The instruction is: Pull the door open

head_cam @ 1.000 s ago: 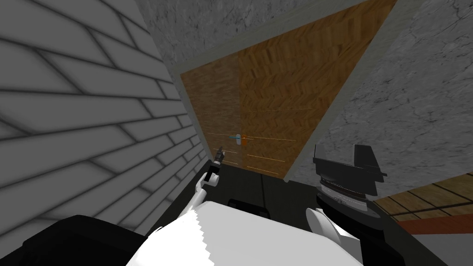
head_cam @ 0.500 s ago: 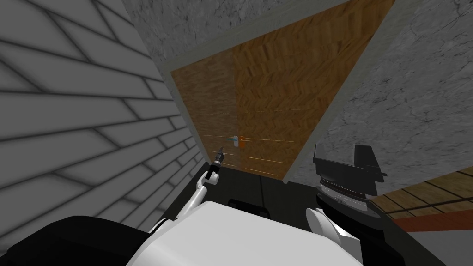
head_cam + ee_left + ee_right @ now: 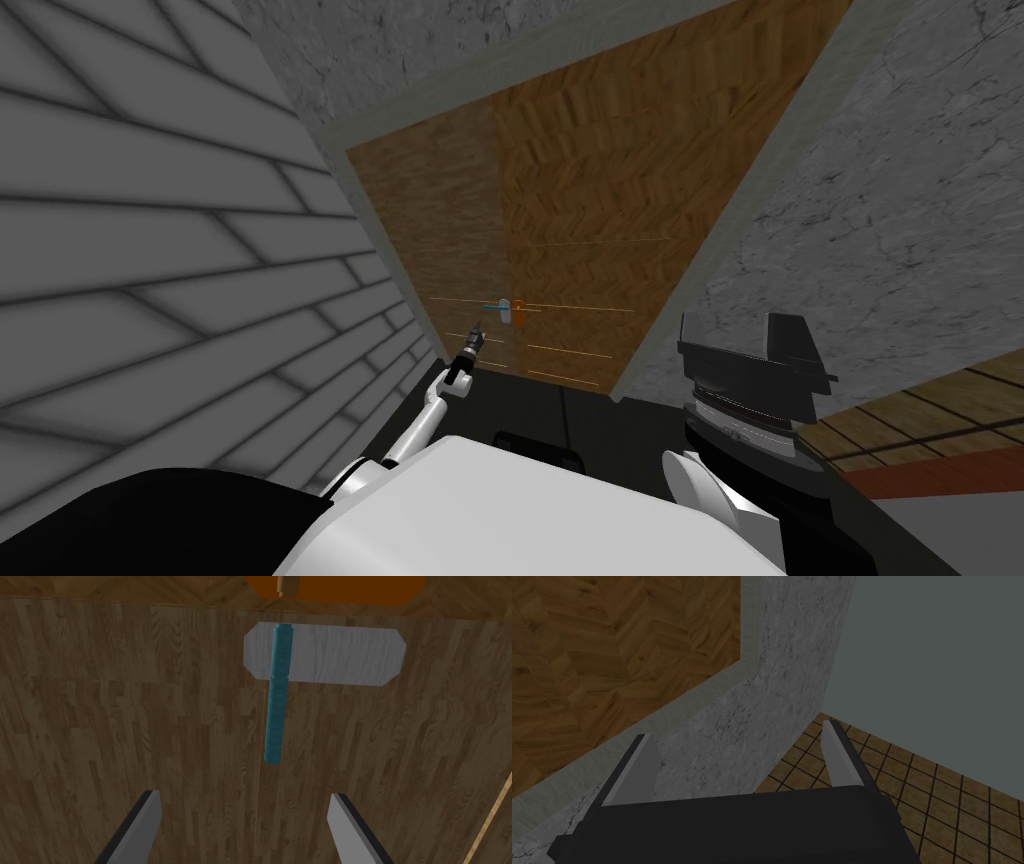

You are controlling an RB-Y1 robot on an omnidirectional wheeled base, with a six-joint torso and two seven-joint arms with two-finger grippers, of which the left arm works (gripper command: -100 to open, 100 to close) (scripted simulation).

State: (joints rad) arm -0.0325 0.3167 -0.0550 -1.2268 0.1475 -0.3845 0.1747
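Note:
The wooden door [image 3: 600, 200] stands in a grey frame ahead of me. Its darker left panel [image 3: 125, 726] carries a teal lever handle [image 3: 493, 306] [image 3: 276, 693] on a pale grey plate [image 3: 345, 658]. An orange plate [image 3: 350, 586] shows just beyond the panel's edge. My left gripper [image 3: 476, 334] [image 3: 245, 816] is open and points at the panel. The lever's free end lies a short way ahead, between the lines of the two fingers [image 3: 145, 821], with nothing touching it. My right gripper [image 3: 737, 758] hangs open and empty, its arm [image 3: 750, 390] held low on the right.
A light brick-patterned wall [image 3: 150, 250] runs close along my left. A mottled grey wall [image 3: 880, 220] flanks the door frame [image 3: 690, 290] on the right. A brown tiled wall [image 3: 912, 786] lies beyond that wall's corner.
The door's left edge has slid left in the head picture, so I have moved or turned a little. My left arm has stretched out and its gripper is closer to the teal handle.

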